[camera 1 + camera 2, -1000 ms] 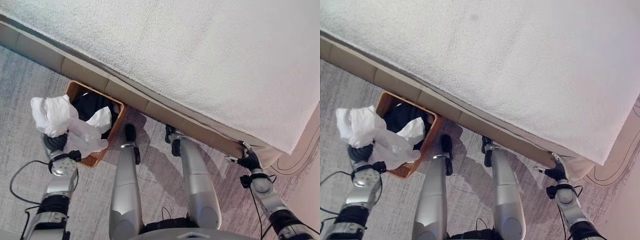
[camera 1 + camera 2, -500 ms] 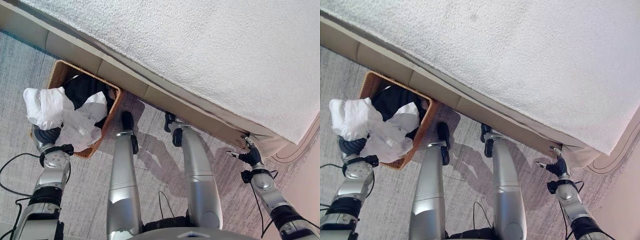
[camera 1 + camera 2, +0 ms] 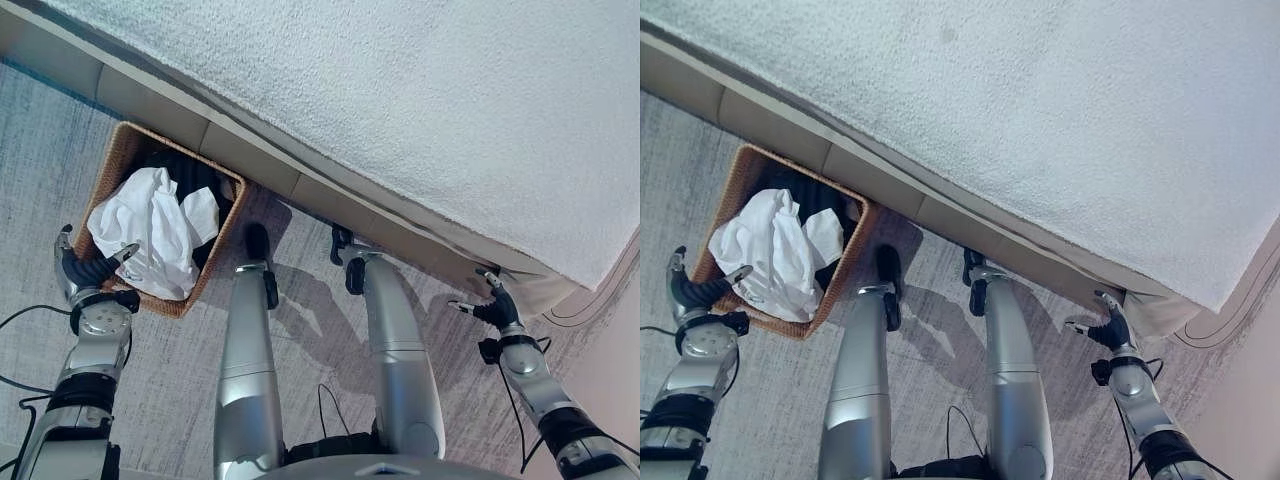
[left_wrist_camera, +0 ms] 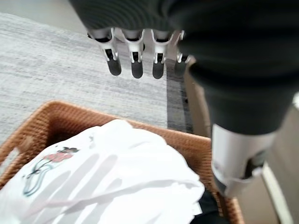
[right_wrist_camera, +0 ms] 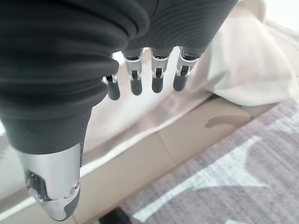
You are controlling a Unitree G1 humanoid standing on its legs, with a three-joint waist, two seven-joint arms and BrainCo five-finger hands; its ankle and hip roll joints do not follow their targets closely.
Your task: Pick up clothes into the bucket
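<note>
A brown wicker basket (image 3: 166,302) stands on the carpet against the bed base, at the left. A crumpled white garment (image 3: 150,228) with a small print lies inside it on top of dark clothes (image 3: 192,172). My left hand (image 3: 84,272) hovers at the basket's near left corner, open and holding nothing. In the left wrist view its fingers (image 4: 135,65) are seen against the carpet beyond the basket's rim. My right hand (image 3: 494,308) hangs open by the bed's corner at the right, its fingers (image 5: 156,80) straight and free of the sheet.
A bed with a white textured cover (image 3: 420,100) spans the upper part of the scene, on a beige base (image 3: 300,190). A pale sheet corner (image 5: 243,70) hangs down near the right hand. Grey carpet (image 3: 40,150) lies left of the basket.
My left hand has let go of the white garment, which has dropped into the basket. The hand has opened and drawn back to the basket's near corner. The right hand has barely moved.
</note>
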